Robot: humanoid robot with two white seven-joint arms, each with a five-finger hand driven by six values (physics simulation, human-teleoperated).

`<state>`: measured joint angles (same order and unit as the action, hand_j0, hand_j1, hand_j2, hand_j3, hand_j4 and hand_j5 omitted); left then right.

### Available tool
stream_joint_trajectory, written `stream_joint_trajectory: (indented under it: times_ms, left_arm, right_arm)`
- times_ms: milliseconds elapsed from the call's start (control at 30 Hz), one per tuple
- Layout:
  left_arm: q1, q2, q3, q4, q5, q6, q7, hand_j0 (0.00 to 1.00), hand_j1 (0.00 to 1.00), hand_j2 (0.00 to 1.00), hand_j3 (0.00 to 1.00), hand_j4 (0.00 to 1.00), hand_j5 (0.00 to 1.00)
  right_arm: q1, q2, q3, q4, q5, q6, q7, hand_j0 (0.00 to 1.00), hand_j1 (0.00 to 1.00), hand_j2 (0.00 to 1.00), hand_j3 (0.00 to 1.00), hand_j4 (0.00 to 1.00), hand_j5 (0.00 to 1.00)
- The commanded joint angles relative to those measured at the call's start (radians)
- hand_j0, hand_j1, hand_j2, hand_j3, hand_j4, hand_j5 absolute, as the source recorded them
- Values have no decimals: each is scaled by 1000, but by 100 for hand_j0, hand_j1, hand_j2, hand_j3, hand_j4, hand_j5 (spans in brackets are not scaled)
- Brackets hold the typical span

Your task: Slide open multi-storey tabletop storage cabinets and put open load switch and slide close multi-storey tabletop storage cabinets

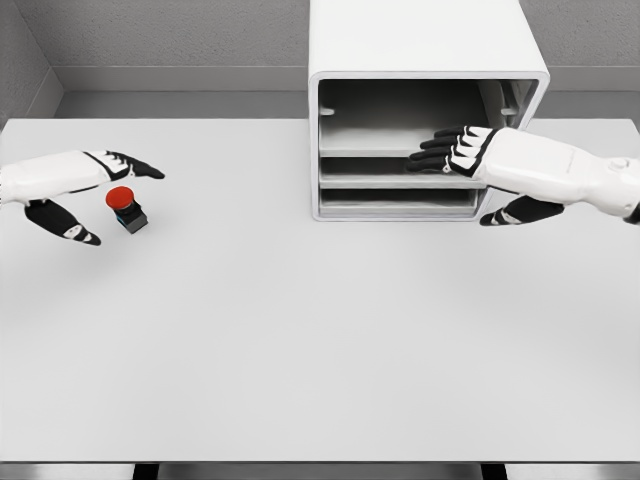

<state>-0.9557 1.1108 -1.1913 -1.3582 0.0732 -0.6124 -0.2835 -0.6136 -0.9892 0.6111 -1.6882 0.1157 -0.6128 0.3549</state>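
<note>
One cabinet (420, 60) with three tiers stands at the table's (300, 350) back. One switch (125, 205) (red-capped) sits on the table between the left hand's (75, 190) spread, empty fingers. The right hand (480, 165), fingers extended, reaches the middle tier, gripping nothing.

Both forearms run off the picture's side edges. The right hand (470, 150) covers part of the cabinet (420, 60) shelf fronts. The cabinet's top is cropped by the far edge.

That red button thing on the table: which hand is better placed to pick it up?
The left hand: its open fingers already flank the red switch. The right hand is across the table at the cabinet.
</note>
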Motion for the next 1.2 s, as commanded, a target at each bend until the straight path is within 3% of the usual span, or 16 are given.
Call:
stream_joint_trajectory:
  times_ms: [0, 67, 133, 200, 333, 500, 633, 833, 1033, 1100, 1167]
  left_arm:
    - [0, -35, 1, 42, -12, 2, 0, 100, 100, 100, 100, 100, 100]
    - [0, -42, 1, 65, -12, 2, 0, 100, 100, 100, 100, 100, 100]
    - [0, -43, 1, 97, -12, 2, 1, 100, 100, 100, 100, 100, 100]
    - [3, -65, -2, 134, -12, 2, 1, 100, 100, 100, 100, 100, 100]
    - [3, -109, -21, 192, -12, 2, 1, 100, 100, 100, 100, 100, 100]
    - [3, -138, -22, 249, -12, 2, 0, 100, 100, 100, 100, 100, 100]
    - [3, -161, -22, 294, -13, 2, 0, 100, 100, 100, 100, 100, 100]
    - [2, -212, -22, 369, -38, 2, 1, 100, 100, 100, 100, 100, 100]
    - [0, -243, -45, 412, -43, 2, 4, 83, 83, 83, 83, 83, 83]
    - [-1, -243, -45, 412, -43, 2, 4, 73, 73, 73, 73, 73, 73]
    - [-3, -241, -45, 409, -44, 2, 4, 73, 73, 73, 73, 73, 73]
  right_arm:
    - [0, 3, 1, -1, -7, 2, -1, 100, 100, 100, 100, 100, 100]
    - [-5, 32, 10, 7, -7, 2, 7, 100, 100, 100, 100, 100, 100]
    - [-14, 101, 21, 76, 5, 2, 16, 100, 100, 100, 100, 100, 100]
    - [-28, 123, 42, 71, 5, 2, 30, 100, 100, 100, 100, 100, 100]
    - [-31, 129, 38, 44, 7, 2, 27, 100, 100, 100, 100, 100, 100]
    - [-52, 162, 32, 62, 45, 2, 45, 100, 100, 100, 100, 100, 100]
    - [-95, 234, 39, 173, 61, 2, 67, 100, 100, 100, 100, 100, 100]
    - [-95, 258, 32, 252, 61, 2, 75, 100, 100, 100, 100, 100, 100]
    - [-91, 274, 29, 257, 74, 2, 75, 100, 100, 100, 100, 100, 100]
    - [-91, 277, 29, 257, 91, 2, 75, 100, 100, 100, 100, 100, 100]
    - [-91, 279, 29, 259, 93, 2, 75, 100, 100, 100, 100, 100, 100]
